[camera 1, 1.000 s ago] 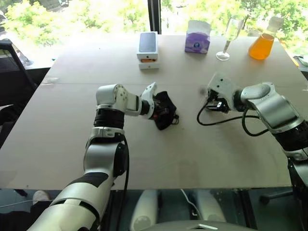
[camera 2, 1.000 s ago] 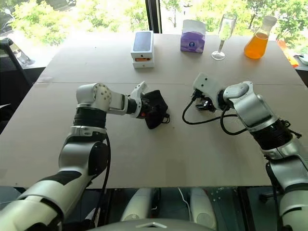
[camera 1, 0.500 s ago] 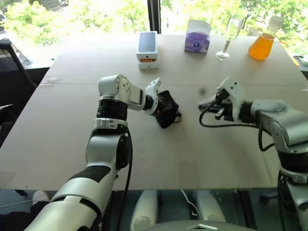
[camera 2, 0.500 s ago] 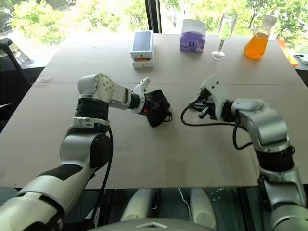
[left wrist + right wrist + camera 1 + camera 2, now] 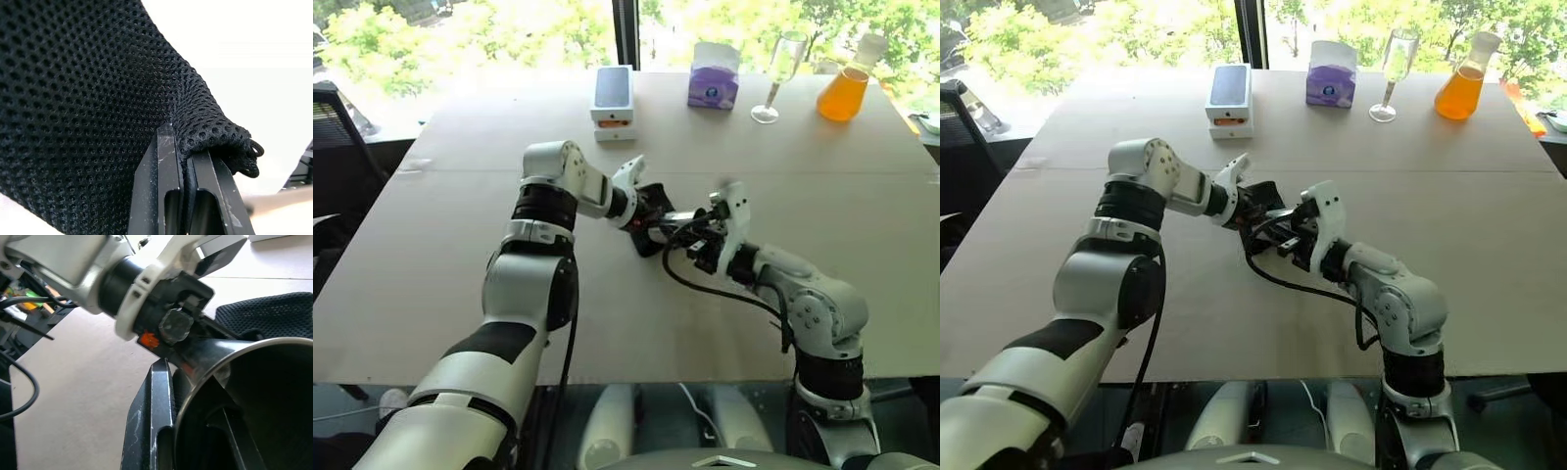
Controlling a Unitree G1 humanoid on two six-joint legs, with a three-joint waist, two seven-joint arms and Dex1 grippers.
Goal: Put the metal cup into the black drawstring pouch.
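The black drawstring pouch is held just above the table's middle, and my left gripper is shut on an edge of its mesh fabric. My right gripper lies level just right of the pouch, pointing at it. It is shut on the rim of the metal cup, with one finger outside the wall and the other inside. The cup's mouth faces the wrist camera and its closed end points toward the pouch and the left gripper. Whether the cup touches the pouch I cannot tell.
At the table's far side stand a white and orange phone box, a purple tissue box, a clear stemmed glass and a flask of orange liquid. A black cable loops under my right wrist. A black chair stands at the left.
My right arm has swung left across the table and rolled its wrist, bringing its gripper up beside the pouch. The left gripper has kept its hold on the pouch in about the same place.
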